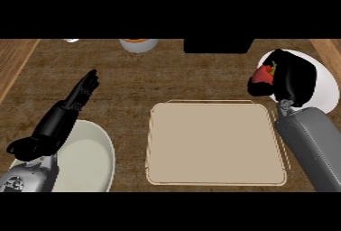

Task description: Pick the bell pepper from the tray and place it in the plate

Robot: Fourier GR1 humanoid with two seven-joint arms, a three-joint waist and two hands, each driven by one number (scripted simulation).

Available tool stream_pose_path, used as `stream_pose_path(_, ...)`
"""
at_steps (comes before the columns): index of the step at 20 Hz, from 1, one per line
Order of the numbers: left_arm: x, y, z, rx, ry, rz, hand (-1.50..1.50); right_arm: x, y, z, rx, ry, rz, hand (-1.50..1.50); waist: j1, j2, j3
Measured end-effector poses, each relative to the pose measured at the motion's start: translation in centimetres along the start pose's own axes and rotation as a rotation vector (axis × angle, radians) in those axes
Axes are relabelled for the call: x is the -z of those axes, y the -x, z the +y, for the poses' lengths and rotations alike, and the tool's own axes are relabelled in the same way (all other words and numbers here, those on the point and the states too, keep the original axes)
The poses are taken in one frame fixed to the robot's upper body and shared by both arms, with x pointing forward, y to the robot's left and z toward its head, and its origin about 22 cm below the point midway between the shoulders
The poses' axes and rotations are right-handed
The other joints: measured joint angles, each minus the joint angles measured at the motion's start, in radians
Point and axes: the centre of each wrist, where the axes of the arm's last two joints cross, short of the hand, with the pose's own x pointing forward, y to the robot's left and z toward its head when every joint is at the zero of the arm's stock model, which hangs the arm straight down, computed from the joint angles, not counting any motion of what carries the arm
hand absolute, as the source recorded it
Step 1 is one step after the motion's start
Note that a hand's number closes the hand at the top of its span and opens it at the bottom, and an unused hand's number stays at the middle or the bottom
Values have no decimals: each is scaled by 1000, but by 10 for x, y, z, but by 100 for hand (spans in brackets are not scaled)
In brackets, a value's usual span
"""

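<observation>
Right hand [293, 79] at two o'clock curls shut (forearm trailing toward five); left hand [81, 92] rests open at nine.

Rough brown wood-grain counter top [186, 76], matt beige square tray [213, 144], smooth white round plate [326, 85], glossy red bell pepper [262, 76].

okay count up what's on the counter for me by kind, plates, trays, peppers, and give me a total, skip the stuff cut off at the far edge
Plates: 1, the white plate under the right hand
Trays: 1, the beige tray
Peppers: 1, the red bell pepper in the right hand
Total: 3
</observation>
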Motion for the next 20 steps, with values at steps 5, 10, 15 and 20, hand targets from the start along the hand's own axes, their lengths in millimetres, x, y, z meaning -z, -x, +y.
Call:
stream_pose_path(5, 0, -8, 7, 0, 3, -5, 0, 31, 41, 13, 6, 54, 31, 150, 4, 0, 0)
stream_pose_path(10, 8, -7, 6, -6, 12, -6, 0, 58, 75, 27, -49, 43, 72, 150, 12, 4, 0)
stream_pose_path(15, 7, -7, 7, -6, 18, -16, 0, 69, 110, 41, -37, -61, 198, -150, 24, 9, 1)
stream_pose_path(20, 9, -7, 6, -9, 25, -25, 0, 77, 141, 45, -22, -130, 269, -150, 37, 15, 3)
